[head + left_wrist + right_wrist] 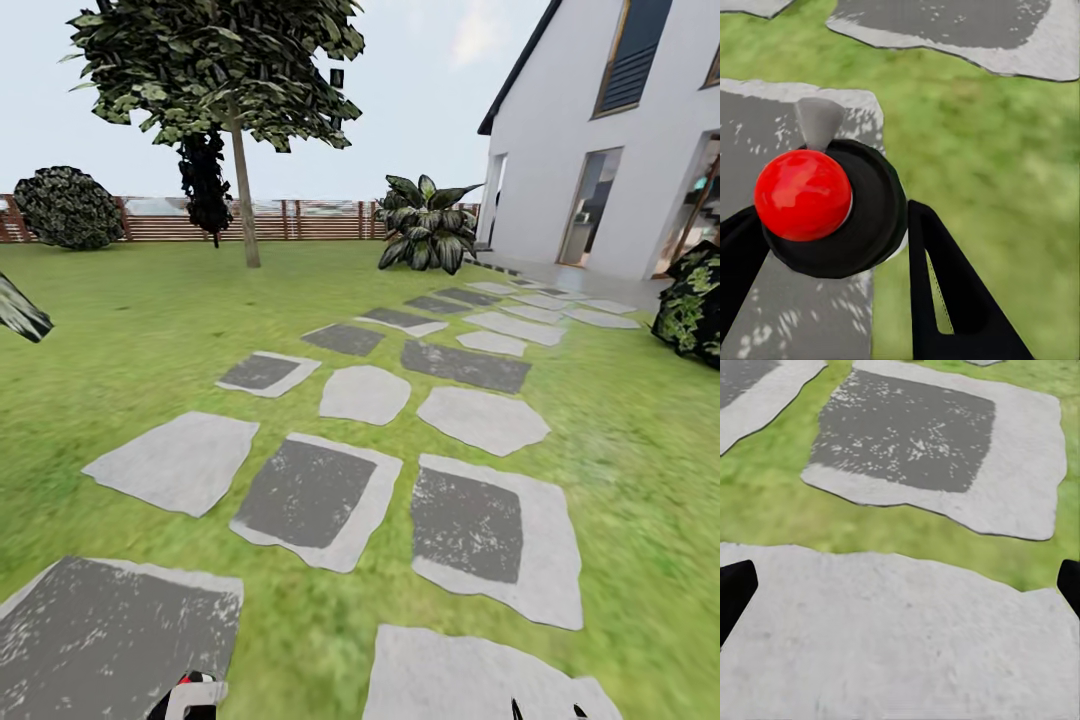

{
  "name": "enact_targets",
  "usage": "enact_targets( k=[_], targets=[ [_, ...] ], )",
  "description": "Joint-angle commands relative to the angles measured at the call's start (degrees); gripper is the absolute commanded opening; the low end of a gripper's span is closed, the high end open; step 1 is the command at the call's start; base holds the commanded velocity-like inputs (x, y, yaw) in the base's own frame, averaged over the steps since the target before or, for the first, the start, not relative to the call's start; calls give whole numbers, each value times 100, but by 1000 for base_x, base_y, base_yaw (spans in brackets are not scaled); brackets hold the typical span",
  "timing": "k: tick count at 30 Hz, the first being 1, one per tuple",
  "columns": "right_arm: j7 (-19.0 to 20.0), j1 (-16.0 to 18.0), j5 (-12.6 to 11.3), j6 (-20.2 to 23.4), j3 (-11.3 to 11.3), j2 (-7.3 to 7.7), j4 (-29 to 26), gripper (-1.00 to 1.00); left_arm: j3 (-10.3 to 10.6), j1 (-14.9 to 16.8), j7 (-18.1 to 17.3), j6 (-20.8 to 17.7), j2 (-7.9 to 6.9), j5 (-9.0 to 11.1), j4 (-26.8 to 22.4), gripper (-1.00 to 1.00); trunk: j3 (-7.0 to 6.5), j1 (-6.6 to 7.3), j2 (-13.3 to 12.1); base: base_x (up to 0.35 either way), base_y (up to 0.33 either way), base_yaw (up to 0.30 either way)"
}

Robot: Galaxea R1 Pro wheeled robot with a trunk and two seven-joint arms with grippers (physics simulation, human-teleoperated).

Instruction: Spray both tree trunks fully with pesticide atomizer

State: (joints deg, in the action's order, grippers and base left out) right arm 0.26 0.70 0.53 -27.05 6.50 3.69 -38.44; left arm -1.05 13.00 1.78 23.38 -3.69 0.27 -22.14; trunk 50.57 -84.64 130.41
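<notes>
The pesticide atomizer point(825, 202) has a glossy red ball top, a round black body and a grey nozzle. My left gripper point(832, 259) is shut on it, one black finger on each side, above a grey paving slab and grass. A red, white and black piece of it point(190, 695) shows at the head view's bottom edge. My right gripper point(900, 585) is open and holds nothing, hanging over a pale slab. One tree stands far back on the left of the lawn point(130, 330), with a straight grey-tan trunk point(245, 205) and a blocky green canopy point(220, 60).
Grey stone slabs point(310, 495) run from me toward the white house point(600, 140) at the right. A brown slat fence point(310, 220) closes the back. A dark round bush point(68, 207), a broad-leaved plant point(430, 228) and a shrub point(695, 300) edge the grass.
</notes>
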Motion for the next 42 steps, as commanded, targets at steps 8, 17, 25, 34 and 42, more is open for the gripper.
enact_targets(
  k=[8,17,25,34,42],
  targets=[
    [0,0,0,3,0,0,3,100,0,0,-2,0,0,0,0,-100,0,0,0,340,0,0],
    [0,0,0,5,0,0,3,100,0,0,-3,0,0,0,6,-100,0,0,0,340,0,0],
    [0,0,0,4,0,0,3,100,0,0,-2,0,0,0,3,-100,0,0,0,340,0,0],
    [0,0,0,2,0,0,3,100,0,0,-3,0,0,0,-1,-100,0,0,0,340,0,0],
    [0,0,0,-1,0,0,3,100,0,0,-4,0,0,0,0,-100,0,0,0,340,0,0]
  ],
)
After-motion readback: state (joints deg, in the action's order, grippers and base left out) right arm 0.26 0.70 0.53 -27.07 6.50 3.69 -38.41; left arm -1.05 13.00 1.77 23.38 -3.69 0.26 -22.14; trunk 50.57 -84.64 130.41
